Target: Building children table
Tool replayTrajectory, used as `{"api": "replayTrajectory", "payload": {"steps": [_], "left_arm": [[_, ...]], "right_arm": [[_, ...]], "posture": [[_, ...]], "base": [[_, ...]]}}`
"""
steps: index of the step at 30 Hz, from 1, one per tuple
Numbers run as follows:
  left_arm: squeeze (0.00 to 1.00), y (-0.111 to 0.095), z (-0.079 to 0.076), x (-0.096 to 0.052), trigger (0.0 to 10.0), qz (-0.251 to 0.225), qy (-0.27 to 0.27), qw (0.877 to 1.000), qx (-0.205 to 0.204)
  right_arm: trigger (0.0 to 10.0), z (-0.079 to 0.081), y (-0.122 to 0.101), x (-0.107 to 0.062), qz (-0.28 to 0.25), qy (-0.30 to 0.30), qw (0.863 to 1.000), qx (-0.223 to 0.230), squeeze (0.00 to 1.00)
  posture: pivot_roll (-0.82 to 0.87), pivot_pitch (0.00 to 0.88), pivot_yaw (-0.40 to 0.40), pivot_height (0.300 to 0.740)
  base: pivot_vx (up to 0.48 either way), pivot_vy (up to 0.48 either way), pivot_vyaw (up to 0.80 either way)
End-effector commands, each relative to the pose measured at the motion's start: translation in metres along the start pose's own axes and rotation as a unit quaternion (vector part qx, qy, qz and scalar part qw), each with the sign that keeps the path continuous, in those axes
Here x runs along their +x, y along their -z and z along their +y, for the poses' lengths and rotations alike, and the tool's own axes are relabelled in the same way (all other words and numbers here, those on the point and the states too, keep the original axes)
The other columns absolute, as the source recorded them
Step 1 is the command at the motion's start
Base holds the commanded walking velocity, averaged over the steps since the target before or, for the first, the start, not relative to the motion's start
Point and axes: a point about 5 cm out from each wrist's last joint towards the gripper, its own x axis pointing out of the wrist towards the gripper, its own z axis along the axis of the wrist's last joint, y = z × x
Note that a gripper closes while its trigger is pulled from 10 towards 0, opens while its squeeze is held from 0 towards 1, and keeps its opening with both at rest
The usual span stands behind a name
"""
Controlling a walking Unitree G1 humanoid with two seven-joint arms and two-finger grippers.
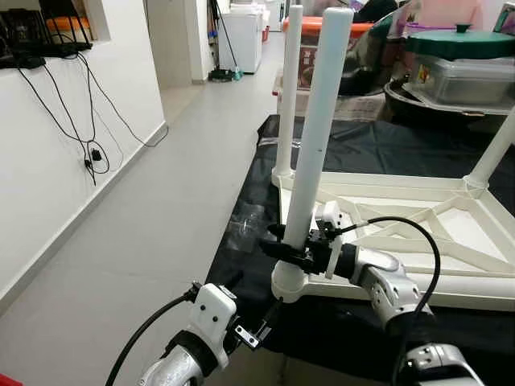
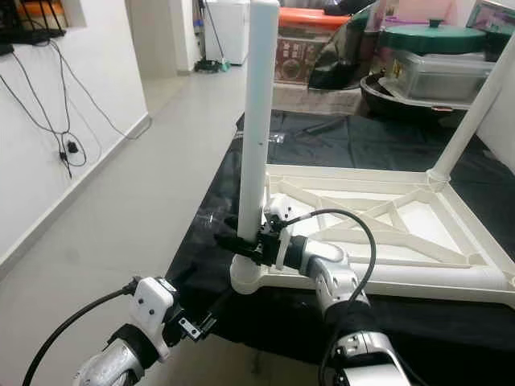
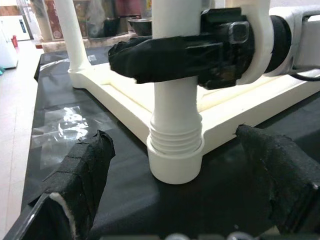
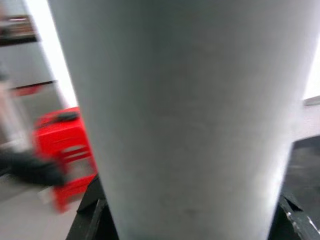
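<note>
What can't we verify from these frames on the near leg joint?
- Thread depth: left wrist view shows the near leg with threads still above the corner socket; the seated part is hidden inside.
- Right gripper pad contact: right wrist view is blurred.
- Fourth table corner: cut off by the right edge in the head views.

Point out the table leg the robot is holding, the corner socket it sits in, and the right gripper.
table leg (image 1: 318, 129), left eye view, middle of the white shaft.
corner socket (image 3: 175, 165), left wrist view, front of the round collar.
right gripper (image 1: 278, 248), left eye view, between the black fingertips around the leg.
</note>
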Motion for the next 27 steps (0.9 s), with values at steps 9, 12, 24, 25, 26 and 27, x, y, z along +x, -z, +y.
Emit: {"api": "replayTrajectory", "payload": {"steps": [9,12,24,25,26,27], "left_arm": [[0.00,0.002,0.001,-0.001,10.0,0.008,0.003,1.000,0.001],[0.00,0.002,0.001,0.000,10.0,0.008,0.003,1.000,0.002],[0.00,0.002,0.000,0.001,10.0,0.007,0.002,1.000,0.001],[0.00,0.002,0.001,0.001,10.0,0.007,0.002,1.000,0.001],[0.00,0.002,0.001,0.000,10.0,0.008,0.003,1.000,0.001],[0.00,0.002,0.001,0.000,10.0,0.008,0.003,1.000,0.001]], "right_arm": [[0.0,-0.042,0.022,-0.052,0.020,0.566,0.823,0.033,0.00],[0.0,-0.032,0.023,-0.059,0.003,0.630,0.775,0.052,0.00],[10.0,-0.003,0.022,-0.020,-0.036,0.613,0.784,0.094,0.01],[10.0,-0.001,0.019,-0.013,-0.055,0.583,0.806,0.090,0.47],[10.0,0.000,0.016,-0.008,-0.075,0.551,0.827,0.086,1.00],[10.0,0.000,0.016,-0.008,-0.075,0.551,0.827,0.086,1.00]], "posture": [[0.06,0.000,-0.029,0.740],[0.07,0.000,-0.031,0.740],[0.07,0.000,-0.037,0.740],[0.07,0.000,-0.037,0.740],[0.07,0.000,-0.037,0.740],[0.07,0.000,-0.037,0.740]], "base": [[0.000,0.000,0.00],[0.000,0.000,0.00],[0.000,0.000,0.00],[0.000,0.000,0.00],[0.000,0.000,0.00],[0.000,0.000,0.00]]}}
